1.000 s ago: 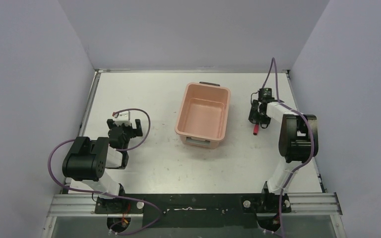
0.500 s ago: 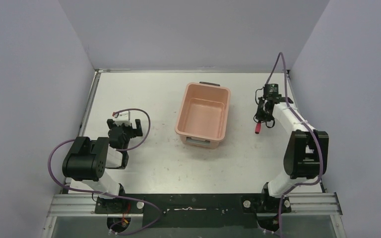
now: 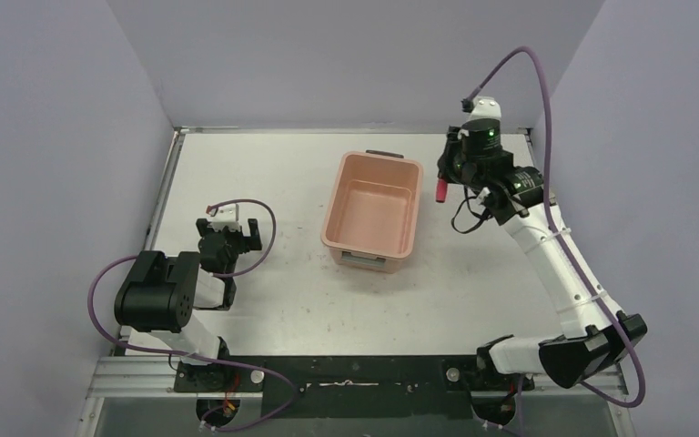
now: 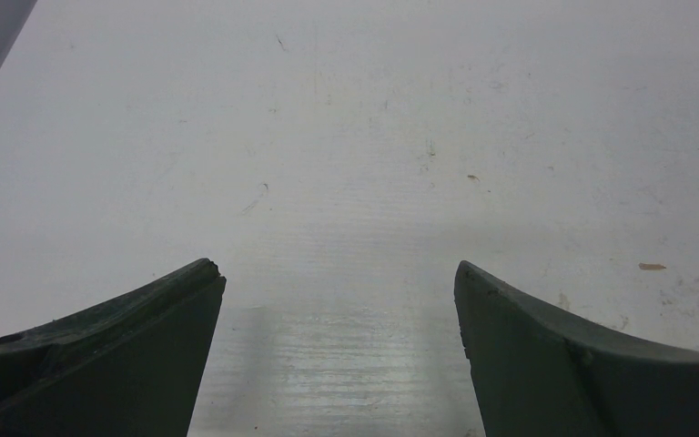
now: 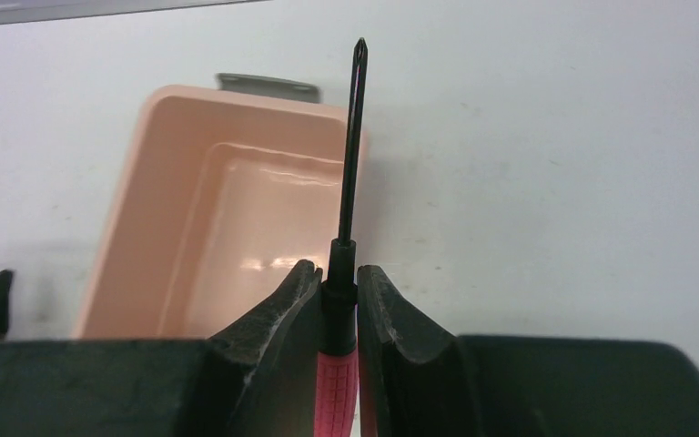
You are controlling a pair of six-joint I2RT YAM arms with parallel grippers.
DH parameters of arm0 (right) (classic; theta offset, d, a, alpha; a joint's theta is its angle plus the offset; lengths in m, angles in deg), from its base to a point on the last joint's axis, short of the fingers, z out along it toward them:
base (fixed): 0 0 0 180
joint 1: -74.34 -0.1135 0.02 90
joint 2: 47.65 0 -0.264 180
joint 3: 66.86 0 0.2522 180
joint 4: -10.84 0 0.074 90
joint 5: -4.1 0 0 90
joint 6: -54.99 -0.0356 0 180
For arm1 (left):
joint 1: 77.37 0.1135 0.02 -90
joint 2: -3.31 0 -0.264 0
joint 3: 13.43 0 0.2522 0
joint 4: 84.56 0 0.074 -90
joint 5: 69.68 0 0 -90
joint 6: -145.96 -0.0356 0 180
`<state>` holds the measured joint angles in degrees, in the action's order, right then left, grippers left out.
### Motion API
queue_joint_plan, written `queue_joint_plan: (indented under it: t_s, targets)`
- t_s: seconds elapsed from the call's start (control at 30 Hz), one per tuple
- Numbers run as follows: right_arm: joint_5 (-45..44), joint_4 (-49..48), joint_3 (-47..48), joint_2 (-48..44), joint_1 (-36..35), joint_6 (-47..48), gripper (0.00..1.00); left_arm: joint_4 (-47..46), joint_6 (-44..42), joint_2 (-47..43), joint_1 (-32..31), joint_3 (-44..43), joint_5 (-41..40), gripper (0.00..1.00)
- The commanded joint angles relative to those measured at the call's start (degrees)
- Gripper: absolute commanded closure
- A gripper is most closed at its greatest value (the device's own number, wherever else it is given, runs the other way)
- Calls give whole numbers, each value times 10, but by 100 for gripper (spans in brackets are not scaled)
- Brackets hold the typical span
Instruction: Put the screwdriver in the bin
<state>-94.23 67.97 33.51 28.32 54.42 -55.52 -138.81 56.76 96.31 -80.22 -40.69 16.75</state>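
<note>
White flat tabletop (image 3: 264, 182) is occupied at ctr by rect. salmon-pink plastic bin (image 3: 373, 214). L gripper (image 4: 339, 273) is held apart over bare tabletop. R gripper (image 5: 337, 282) is clamped on small red-handled, black-shafted screwdriver (image 5: 342, 232), held aloft just beside bin's right rim, not inside.

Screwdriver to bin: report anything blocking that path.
Nothing visible blocks it. The right gripper holds the screwdriver in the air just right of the bin, which has nothing in it. Only the bin's own right rim lies between, and the tool looks raised above it.
</note>
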Motion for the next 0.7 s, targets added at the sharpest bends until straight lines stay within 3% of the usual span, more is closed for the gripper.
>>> queue_joint_plan:
  t_s: [0.0, 0.2, 0.67]
  targets:
    - [-55, -17, 37, 11, -104, -41, 100, -30, -3, -7, 3, -3, 7, 3]
    - [-55, -39, 48, 117, -183, -40, 100, -29, -3, -7, 3, -3, 7, 3]
    - [35, -138, -20, 359, -173, -49, 100, -30, -4, -7, 3, -3, 8, 3]
